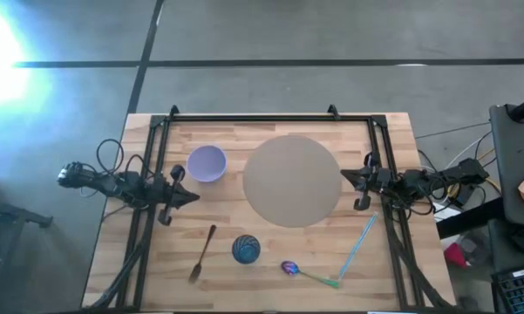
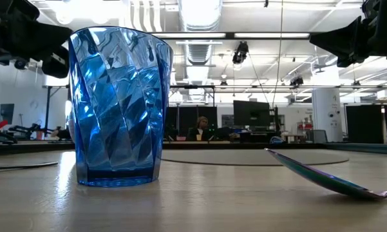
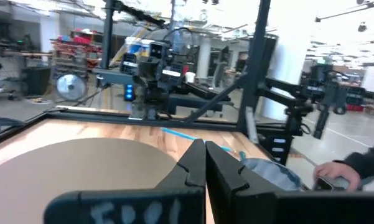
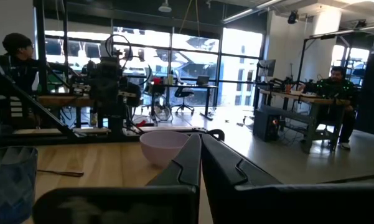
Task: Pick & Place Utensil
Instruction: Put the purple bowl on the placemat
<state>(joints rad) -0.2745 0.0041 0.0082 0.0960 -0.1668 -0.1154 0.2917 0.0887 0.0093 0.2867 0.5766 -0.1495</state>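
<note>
In the high view, a dark utensil point(image 1: 202, 253) lies flat near the table's near edge. Beside it stand a blue ribbed cup point(image 1: 246, 249), a spoon with an iridescent bowl and green handle point(image 1: 307, 274), and a pale blue stick point(image 1: 357, 249). A lavender bowl point(image 1: 207, 163) and a round tan mat point(image 1: 292, 180) sit farther back. My left gripper point(image 1: 190, 194) hovers shut at the left, beside the bowl. My right gripper point(image 1: 347, 177) hovers shut at the mat's right edge. The low view shows the cup point(image 2: 119, 106) and the spoon point(image 2: 322, 174) close up.
Black frame rails point(image 1: 270, 118) run along the table's far edge and both sides. The mat fills the table's middle. In the right wrist view the bowl point(image 4: 165, 146), the cup point(image 4: 9, 180) and the dark utensil point(image 4: 59, 172) show ahead. People sit in the room beyond.
</note>
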